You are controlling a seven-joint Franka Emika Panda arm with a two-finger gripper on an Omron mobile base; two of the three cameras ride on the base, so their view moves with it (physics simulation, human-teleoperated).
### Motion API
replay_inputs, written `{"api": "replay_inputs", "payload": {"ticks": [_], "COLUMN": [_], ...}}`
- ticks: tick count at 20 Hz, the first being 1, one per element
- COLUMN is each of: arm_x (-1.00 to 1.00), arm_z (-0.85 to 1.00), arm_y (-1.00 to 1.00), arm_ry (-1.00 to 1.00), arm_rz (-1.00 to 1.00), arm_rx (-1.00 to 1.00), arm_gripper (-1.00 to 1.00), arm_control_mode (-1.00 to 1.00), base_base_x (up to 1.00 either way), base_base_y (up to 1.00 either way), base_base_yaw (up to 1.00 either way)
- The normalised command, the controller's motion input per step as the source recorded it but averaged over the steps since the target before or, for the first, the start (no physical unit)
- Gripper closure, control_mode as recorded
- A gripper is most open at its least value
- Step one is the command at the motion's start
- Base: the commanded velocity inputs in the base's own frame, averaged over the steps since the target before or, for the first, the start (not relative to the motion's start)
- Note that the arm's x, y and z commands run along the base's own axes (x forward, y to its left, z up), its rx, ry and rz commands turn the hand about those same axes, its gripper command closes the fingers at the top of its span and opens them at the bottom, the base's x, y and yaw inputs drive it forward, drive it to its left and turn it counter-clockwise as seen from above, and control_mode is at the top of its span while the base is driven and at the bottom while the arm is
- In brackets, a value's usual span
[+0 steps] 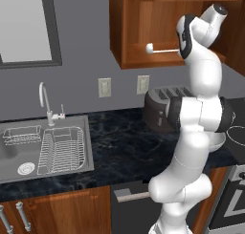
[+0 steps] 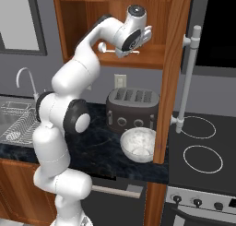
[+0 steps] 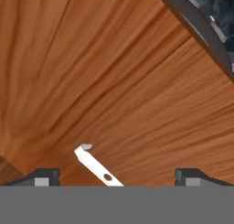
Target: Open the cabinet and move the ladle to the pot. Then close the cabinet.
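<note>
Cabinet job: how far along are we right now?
Done: the cabinet door stands open. In hand: the end effector is open above the ladle, which lies on the bottom shelf; the hand view shows its handle end between the fingertips, not gripped. Left: grasp the ladle, carry it to the pot, close the door.

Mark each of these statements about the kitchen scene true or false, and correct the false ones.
1. The cabinet door stands open. True.
2. The ladle lies on the cabinet's lower shelf. True.
3. The gripper has its jaws clamped on the ladle. False: the jaws stand wide apart, with the ladle's handle end between them, untouched.
4. The toaster sits in the sink. False: it stands on the dark counter below the cabinet.
5. A white speckled bowl rests on the counter in front of the toaster. True.
</note>
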Motion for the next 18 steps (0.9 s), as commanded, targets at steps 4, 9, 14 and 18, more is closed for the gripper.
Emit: {"api": "replay_inputs", "payload": {"ticks": [4, 9, 14, 18], "arm_x": [0.12, 0.22, 0.30, 0.33], "arm_z": [-0.16, -0.08, 0.00, -0.08], "arm_y": [0.00, 0.00, 0.00, 0.00], "arm_ry": [0.01, 0.05, 0.11, 0.11], "arm_rz": [0.08, 0.05, 0.03, 0.03], "arm_rx": [0.01, 0.00, 0.00, 0.00], "arm_gripper": [-1.00, -1.00, -1.00, -1.00], "arm_control_mode": [-1.00, -1.00, -1.00, -1.00], "base_base_x": [0.00, 0.00, 0.00, 0.00], "base_base_y": [0.00, 0.00, 0.00, 0.00], "base_base_yaw": [0.00, 0.00, 0.00, 0.00]}}
